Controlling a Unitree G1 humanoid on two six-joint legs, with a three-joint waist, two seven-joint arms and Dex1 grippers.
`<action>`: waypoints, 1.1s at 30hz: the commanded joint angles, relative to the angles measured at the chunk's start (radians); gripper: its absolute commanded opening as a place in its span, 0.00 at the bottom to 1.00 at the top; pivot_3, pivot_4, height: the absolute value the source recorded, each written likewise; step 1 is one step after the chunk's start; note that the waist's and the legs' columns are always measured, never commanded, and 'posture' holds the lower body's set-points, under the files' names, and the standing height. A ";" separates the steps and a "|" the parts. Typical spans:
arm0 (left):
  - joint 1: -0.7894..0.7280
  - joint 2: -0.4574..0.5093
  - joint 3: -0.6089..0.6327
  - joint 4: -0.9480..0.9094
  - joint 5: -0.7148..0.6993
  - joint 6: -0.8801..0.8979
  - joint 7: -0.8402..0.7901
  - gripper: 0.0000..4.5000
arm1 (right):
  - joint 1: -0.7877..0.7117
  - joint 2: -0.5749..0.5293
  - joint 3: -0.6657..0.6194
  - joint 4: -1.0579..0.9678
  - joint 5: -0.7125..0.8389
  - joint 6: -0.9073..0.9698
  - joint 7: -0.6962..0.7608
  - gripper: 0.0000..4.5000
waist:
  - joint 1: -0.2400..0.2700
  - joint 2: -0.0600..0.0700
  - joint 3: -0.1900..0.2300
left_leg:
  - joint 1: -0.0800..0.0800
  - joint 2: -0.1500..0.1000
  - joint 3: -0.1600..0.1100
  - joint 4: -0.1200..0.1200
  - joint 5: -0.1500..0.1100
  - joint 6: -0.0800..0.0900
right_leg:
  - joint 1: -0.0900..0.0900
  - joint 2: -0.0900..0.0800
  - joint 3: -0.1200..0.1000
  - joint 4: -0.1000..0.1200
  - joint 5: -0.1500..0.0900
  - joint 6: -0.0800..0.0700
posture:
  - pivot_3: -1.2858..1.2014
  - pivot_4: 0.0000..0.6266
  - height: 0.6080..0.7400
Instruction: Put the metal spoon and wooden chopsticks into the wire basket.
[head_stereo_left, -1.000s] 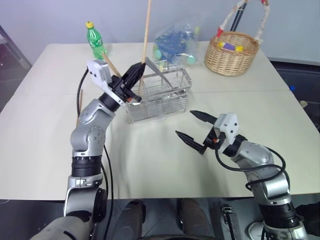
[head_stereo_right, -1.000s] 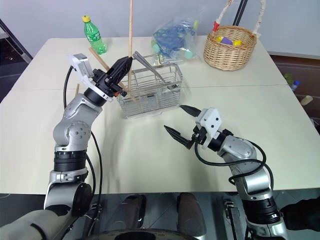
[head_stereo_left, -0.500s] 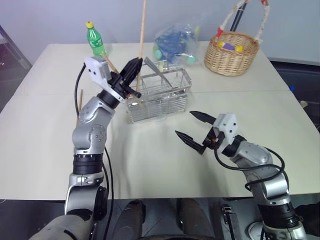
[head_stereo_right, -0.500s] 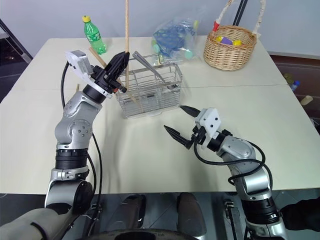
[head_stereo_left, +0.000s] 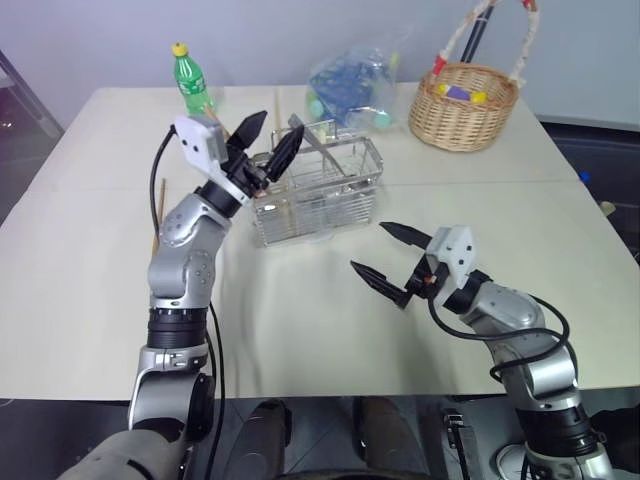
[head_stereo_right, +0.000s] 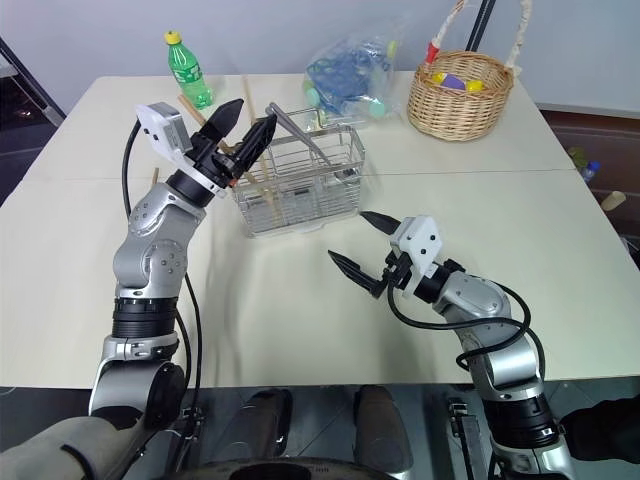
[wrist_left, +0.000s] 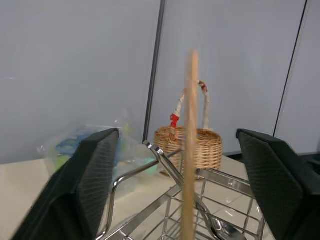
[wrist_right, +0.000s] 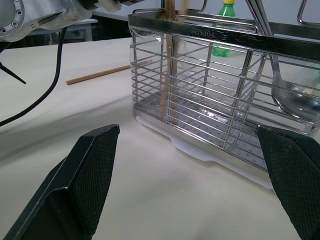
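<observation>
Left eye view puts the wire basket (head_stereo_left: 330, 195) at about 12 o'clock from the middle of the surface (head_stereo_left: 300, 320). The left tool (head_stereo_left: 280, 125) hangs over the basket's 9 o'clock end with its two black fingers spread wide and nothing pinched. In the left wrist view one wooden chopstick (wrist_left: 190, 150) stands upright in the gap between those fingers, apparently touching neither. The right wrist view shows it with its lower end down inside the end compartment of the basket.

The metal spoon (wrist_right: 295, 102) already sits in the basket, bowl low in the compartment at the other end. Its handle leans up and out past the rim toward 11 o'clock.

A second, loose chopstick (wrist_right: 97, 75) lies flat on the surface outside the basket. From the left tool it lies toward 8 o'clock, beside the left arm, and its long axis runs roughly from 12 to 6 o'clock.

The right tool (head_stereo_left: 370, 246) hovers at the basket's 5 o'clock, also spread and empty, pointing at the basket's near wall.

The left arm is plainly the nearer one to the loose chopstick. The coming move probably calls for that tool to swing down and back and close across the stick's width.
</observation>
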 joint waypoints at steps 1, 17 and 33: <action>-0.001 0.010 0.006 -0.040 -0.010 -0.003 0.003 0.82 | -0.011 -0.002 -0.008 -0.025 0.014 -0.007 0.004 1.00 | 0.000 0.000 0.000 | 0.000 0.000 0.000 0.000 0.000 0.000 | 0.000 0.000 0.000 0.000 0.000 0.000 | 0.52 0.24 1.00; -0.133 0.227 0.202 -0.162 -0.160 0.163 0.125 0.82 | -0.032 -0.028 -0.012 -0.025 0.035 -0.006 0.060 1.00 | -0.006 0.000 0.000 | 0.000 0.000 0.000 0.000 0.000 0.000 | 0.000 0.000 0.000 0.000 0.000 0.000 | 0.52 0.24 1.00; 0.102 0.464 0.335 -0.199 0.038 0.452 0.521 0.82 | -0.134 -0.127 -0.015 -0.117 0.164 0.082 0.191 1.00 | -0.002 -0.001 0.000 | 0.000 0.000 -0.001 0.000 0.000 0.000 | 0.000 0.000 0.000 0.001 0.000 0.000 | 0.52 0.24 1.00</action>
